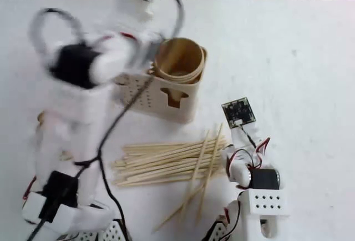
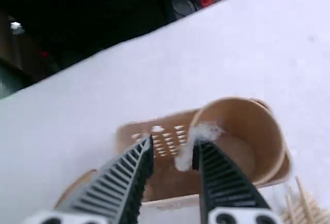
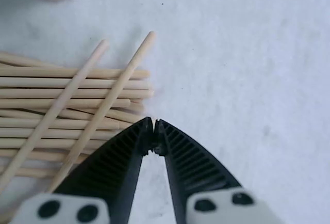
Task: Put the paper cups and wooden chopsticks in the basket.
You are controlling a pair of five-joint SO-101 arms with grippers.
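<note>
The high camera looks down over the whole table (image 1: pixel 310 58); 2 close wrist cameras share its basket (image 2: pixel 167 133) and chopsticks (image 3: pixel 67 87).

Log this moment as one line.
left gripper open over basket | paper cups in basket | chopsticks on table | right gripper shut beside chopsticks

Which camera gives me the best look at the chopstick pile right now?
The high view: the whole chopsticks pile lies spread near the basket. The right wrist view catches their ends by the shut right hand; the left wrist view, a few tips at its edge.
</note>
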